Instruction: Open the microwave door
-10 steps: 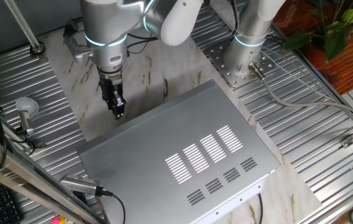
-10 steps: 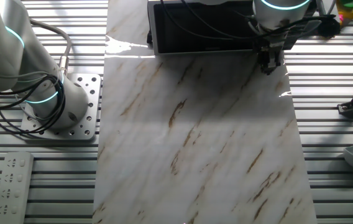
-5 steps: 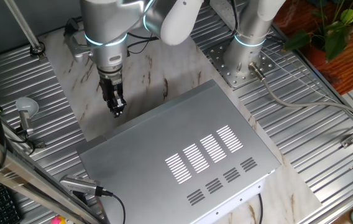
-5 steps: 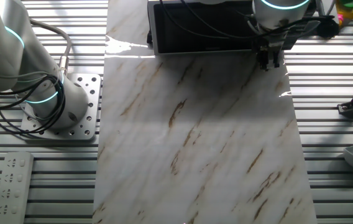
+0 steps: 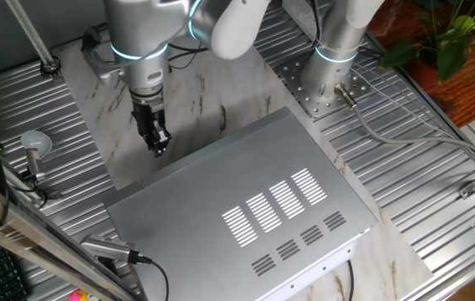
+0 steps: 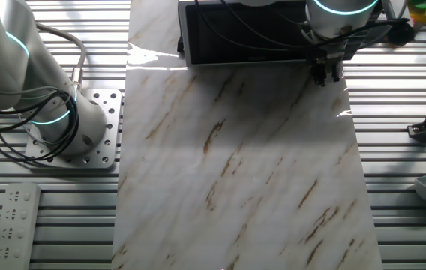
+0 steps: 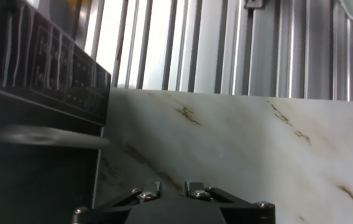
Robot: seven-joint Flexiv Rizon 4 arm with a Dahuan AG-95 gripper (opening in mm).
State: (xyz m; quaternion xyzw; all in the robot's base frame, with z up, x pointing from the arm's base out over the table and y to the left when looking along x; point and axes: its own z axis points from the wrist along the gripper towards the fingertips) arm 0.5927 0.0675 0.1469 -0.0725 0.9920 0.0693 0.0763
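Note:
The microwave is a big silver box with vent slots on top. Its door shows as a dark front panel, lying flat against the box. My gripper hangs just off the front corner at the control-panel end, fingers pointing down and close together with nothing between them. In the other fixed view the gripper sits at the right end of the dark front. In the hand view the dark front fills the left side, a blurred handle-like bar stands out from it, and my gripper barely shows at the bottom edge.
A marble board lies under the microwave and runs out in front of it. My own arm's base stands to one side. A white ladle and cables lie near the microwave. Ribbed metal table surrounds everything.
My gripper has stayed where it was, near the microwave's front corner. The microwave and its door have not moved.

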